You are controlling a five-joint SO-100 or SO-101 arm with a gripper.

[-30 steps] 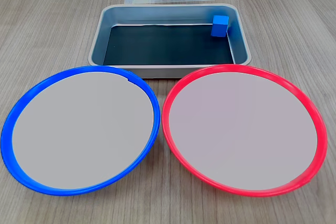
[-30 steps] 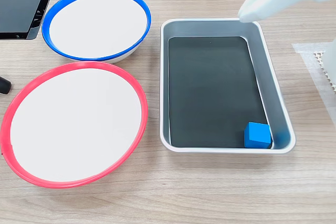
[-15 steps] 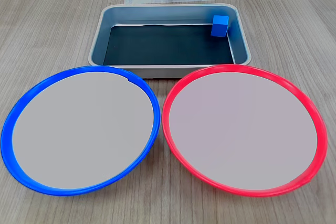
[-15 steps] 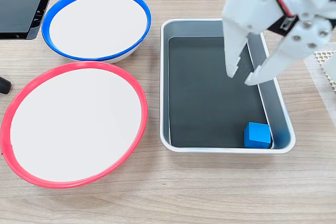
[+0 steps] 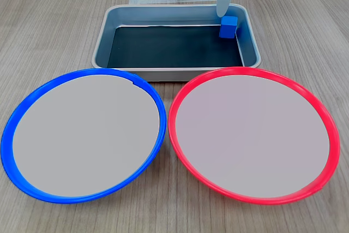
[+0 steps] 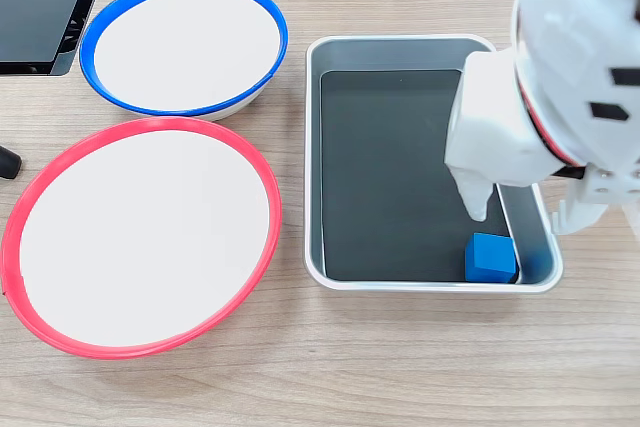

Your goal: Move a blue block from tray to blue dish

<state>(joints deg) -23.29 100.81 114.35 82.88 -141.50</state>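
Bright blue plain cube (image 6: 491, 256) sits in the grey metal tray's (image 6: 315, 167) corner — the white gripper (image 6: 520, 219), fingers spread wide above it, should straddle it squarely before closing.

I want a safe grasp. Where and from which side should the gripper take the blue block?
Probably from above, closing on its two upright faces that the tray walls leave free. The block sits in a tray corner, near two walls, so a side approach looks blocked. The gripper hangs open just above it.
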